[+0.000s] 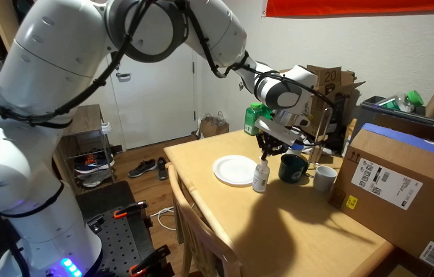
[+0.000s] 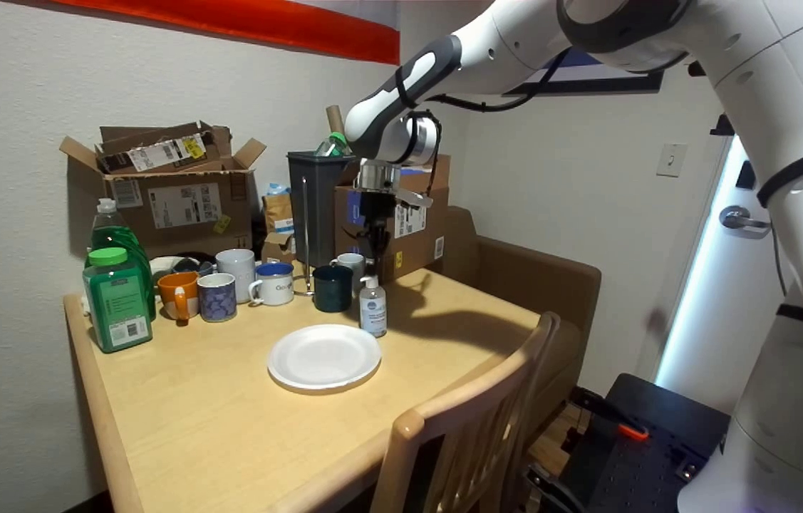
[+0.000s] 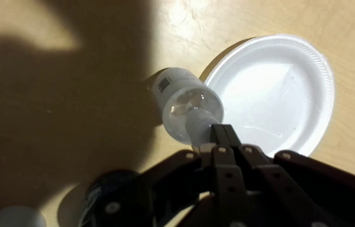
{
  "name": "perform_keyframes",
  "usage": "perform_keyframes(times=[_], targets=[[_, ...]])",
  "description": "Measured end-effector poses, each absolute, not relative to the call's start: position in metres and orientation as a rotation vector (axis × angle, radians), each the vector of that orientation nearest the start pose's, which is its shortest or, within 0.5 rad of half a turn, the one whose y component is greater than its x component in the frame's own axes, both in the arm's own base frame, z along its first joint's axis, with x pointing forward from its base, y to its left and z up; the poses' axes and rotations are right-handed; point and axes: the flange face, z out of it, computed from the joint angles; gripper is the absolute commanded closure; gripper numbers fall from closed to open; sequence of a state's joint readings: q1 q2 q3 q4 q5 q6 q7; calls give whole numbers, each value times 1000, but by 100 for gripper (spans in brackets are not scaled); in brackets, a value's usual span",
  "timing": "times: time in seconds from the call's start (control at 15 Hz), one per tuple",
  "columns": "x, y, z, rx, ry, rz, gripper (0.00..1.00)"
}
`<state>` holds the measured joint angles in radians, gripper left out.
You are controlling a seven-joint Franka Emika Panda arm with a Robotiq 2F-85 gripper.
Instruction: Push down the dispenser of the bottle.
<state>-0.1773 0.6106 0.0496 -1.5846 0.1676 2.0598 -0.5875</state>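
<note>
A clear bottle with a white label stands upright on the table; it shows in both exterior views (image 1: pixel 260 179) (image 2: pixel 373 313) and in the wrist view (image 3: pixel 175 83). Its white pump dispenser (image 1: pixel 264 163) sits on top and also shows in an exterior view (image 2: pixel 369 282) and in the wrist view (image 3: pixel 197 124). My gripper (image 1: pixel 264 156) points down right over the dispenser; it also shows in an exterior view (image 2: pixel 375 258). In the wrist view its fingertips (image 3: pixel 225 126) are pressed together with nothing between them and hide part of the pump head. I cannot tell whether they touch it.
A white plate (image 1: pixel 235 170) lies right beside the bottle. A dark green mug (image 1: pixel 291 168) and a white mug (image 1: pixel 324 178) stand close by. A large cardboard box (image 1: pixel 390 192), more mugs, a metal stand (image 1: pixel 321 134) and green bottles (image 2: pixel 116 299) surround it. A chair (image 2: pixel 472 413) stands at the table edge.
</note>
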Motion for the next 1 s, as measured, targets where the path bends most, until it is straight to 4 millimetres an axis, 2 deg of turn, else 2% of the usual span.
perform_keyframes(times=[0.13, 0.2, 0.27, 0.4, 0.6, 0.67, 0.73, 0.8, 0.93, 1.0], targets=[[679, -84, 270, -2883, -520, 104, 100], [679, -84, 271, -2883, -520, 102, 94], [680, -84, 271, -2884, -520, 100, 72], [681, -84, 275, -2891, -521, 82, 68], [679, -86, 287, -2929, -518, -30, 48], [675, -86, 290, -2944, -515, -74, 66], [669, -86, 293, -2957, -512, -110, 32], [662, -85, 296, -2965, -511, -128, 51], [660, -84, 300, -2966, -512, -134, 35], [660, -84, 300, -2966, -512, -136, 32]])
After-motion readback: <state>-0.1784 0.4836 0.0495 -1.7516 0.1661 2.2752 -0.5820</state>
